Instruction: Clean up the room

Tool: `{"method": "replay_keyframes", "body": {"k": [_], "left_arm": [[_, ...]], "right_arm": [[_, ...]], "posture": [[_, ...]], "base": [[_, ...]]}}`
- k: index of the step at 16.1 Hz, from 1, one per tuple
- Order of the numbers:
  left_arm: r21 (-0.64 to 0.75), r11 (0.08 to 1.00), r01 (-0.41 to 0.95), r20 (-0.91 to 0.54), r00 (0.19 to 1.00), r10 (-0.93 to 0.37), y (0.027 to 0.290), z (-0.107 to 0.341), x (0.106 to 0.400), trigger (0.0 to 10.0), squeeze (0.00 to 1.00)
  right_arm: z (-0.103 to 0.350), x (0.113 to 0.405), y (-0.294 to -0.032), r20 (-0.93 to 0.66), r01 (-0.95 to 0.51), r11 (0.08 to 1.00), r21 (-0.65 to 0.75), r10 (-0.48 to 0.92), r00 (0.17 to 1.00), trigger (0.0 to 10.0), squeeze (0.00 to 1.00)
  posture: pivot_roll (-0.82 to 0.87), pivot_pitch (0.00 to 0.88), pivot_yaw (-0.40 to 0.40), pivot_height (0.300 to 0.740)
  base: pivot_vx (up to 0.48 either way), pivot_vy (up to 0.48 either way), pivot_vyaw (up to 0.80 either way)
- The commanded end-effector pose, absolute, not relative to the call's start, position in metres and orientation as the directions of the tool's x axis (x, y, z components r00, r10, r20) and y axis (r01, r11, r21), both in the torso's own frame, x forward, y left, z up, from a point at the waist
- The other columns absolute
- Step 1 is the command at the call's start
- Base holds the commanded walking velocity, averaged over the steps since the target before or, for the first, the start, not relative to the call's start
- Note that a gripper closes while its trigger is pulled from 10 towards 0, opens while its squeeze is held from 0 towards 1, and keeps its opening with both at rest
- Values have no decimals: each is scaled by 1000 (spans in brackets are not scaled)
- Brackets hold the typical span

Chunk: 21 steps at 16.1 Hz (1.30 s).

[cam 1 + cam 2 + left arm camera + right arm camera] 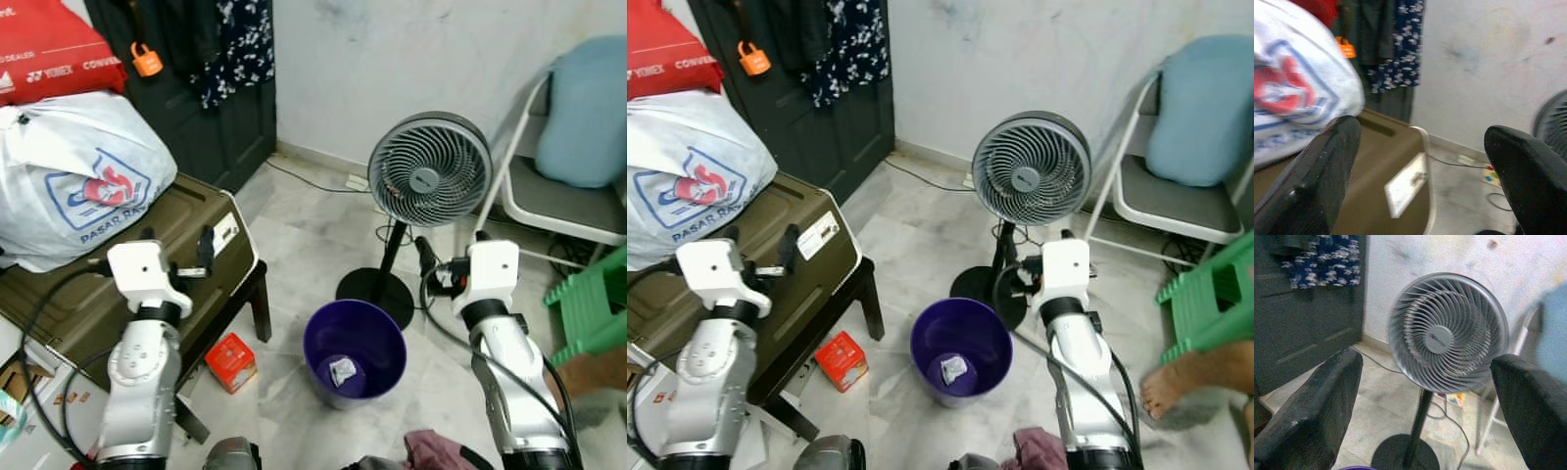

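Two things look like ours to clear in the left eye view: a small red box [231,361] on the floor at lower centre-left, just beside the leg of the low stand, and a crumpled scrap [343,370] already lying in the purple bin [323,328] at lower centre. We judge the box light and stiff, cardboard by its look, best taken across two opposite faces; it could skid on the smooth tiles. The left gripper [176,253] hangs over the olive case [186,211] at mid-left, the right gripper [449,260] at mid-right beside the standing fan [429,168]. A white printed bag [69,171] sits on the case at upper left.

In the right eye view the same layout holds, and a person's bare foot [1176,384] rests at lower right near the green stool [1215,294].

The left wrist view shows that gripper's fingers [1317,171] spread wide with nothing between, the bag and case beyond.

The right wrist view shows its fingers [1312,406] likewise wide and empty, framing the fan's grille
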<state>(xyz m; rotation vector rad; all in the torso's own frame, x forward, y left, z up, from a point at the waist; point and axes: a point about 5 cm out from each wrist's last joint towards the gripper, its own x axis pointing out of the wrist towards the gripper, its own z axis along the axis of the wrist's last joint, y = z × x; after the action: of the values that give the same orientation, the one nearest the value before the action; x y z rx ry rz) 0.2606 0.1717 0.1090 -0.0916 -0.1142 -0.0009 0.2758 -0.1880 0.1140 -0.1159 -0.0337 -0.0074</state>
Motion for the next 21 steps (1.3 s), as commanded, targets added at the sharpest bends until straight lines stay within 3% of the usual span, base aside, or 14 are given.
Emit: {"method": "replay_keyframes", "body": {"k": [1,5,9,21], "left_arm": [[-86,996,31,120,993,-21,165,110,261,10000,0],[-105,993,46,85,996,-37,158,103,259,10000,0],[-118,991,59,111,993,-46,155,107,261,10000,0],[-71,997,-26,107,994,34,167,108,257,10000,0]], "right_arm": [[127,282,-187,71,38,996,-83,-33,997,10000,0],[123,283,-162,87,-50,983,-175,66,994,10000,0],[128,294,-156,85,-64,966,-249,88,993,10000,0],[122,304,-137,75,-124,962,-243,146,986,10000,0]], "posture": [[-26,0,17,740],[-36,0,21,740],[-12,0,3,740],[33,0,-20,740]], "base": [[0,0,0],[0,0,0],[0,0,800],[0,0,800]]}}
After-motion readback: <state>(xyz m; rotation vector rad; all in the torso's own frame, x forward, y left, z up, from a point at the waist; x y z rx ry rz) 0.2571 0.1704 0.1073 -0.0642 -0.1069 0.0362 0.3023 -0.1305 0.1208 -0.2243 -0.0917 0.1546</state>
